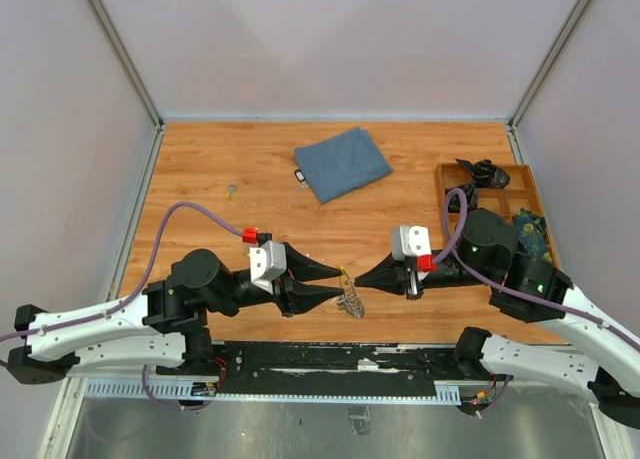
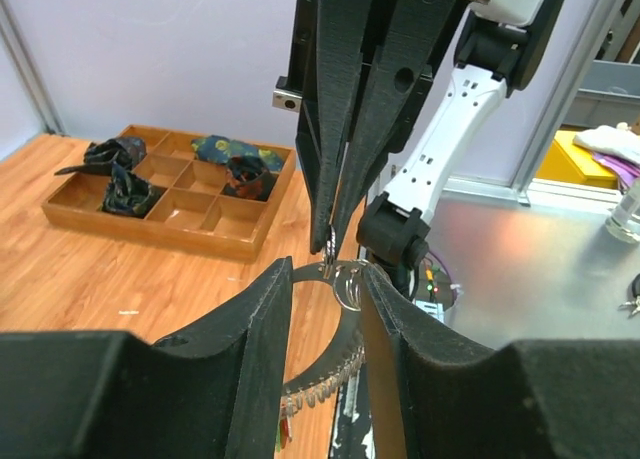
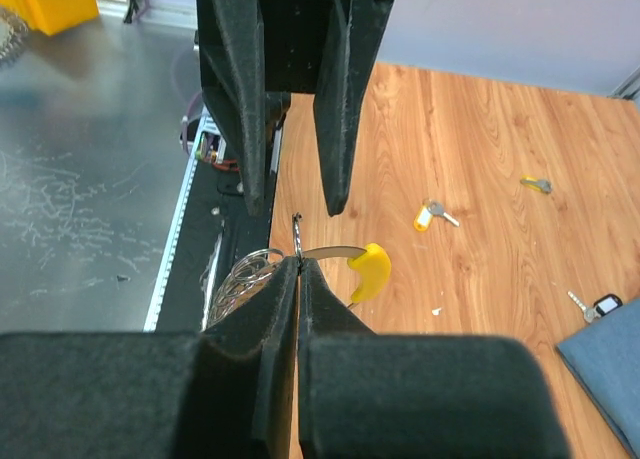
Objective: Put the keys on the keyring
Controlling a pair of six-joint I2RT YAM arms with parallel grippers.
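Observation:
My right gripper (image 3: 299,264) is shut on a thin small ring (image 3: 298,237) of the keyring. The keyring's yellow piece hangs just past its tips, above the table's near edge. The keyring (image 2: 322,383), a grey ridged loop with small rings and coloured tags on it, hangs below and between the two grippers (image 1: 350,301). My left gripper (image 2: 328,274) faces the right one tip to tip. Its jaws stand apart around the keyring's upper arc, and I cannot tell whether they touch it. Loose keys lie on the wood: a yellow-tagged one (image 3: 430,216), another (image 3: 535,184), and a black-headed one (image 3: 595,304).
A blue cloth (image 1: 342,162) lies at the back middle of the table. A wooden compartment tray (image 1: 520,176) holding dark bundles sits at the right edge. A black rail (image 1: 330,357) runs along the near edge beneath the grippers.

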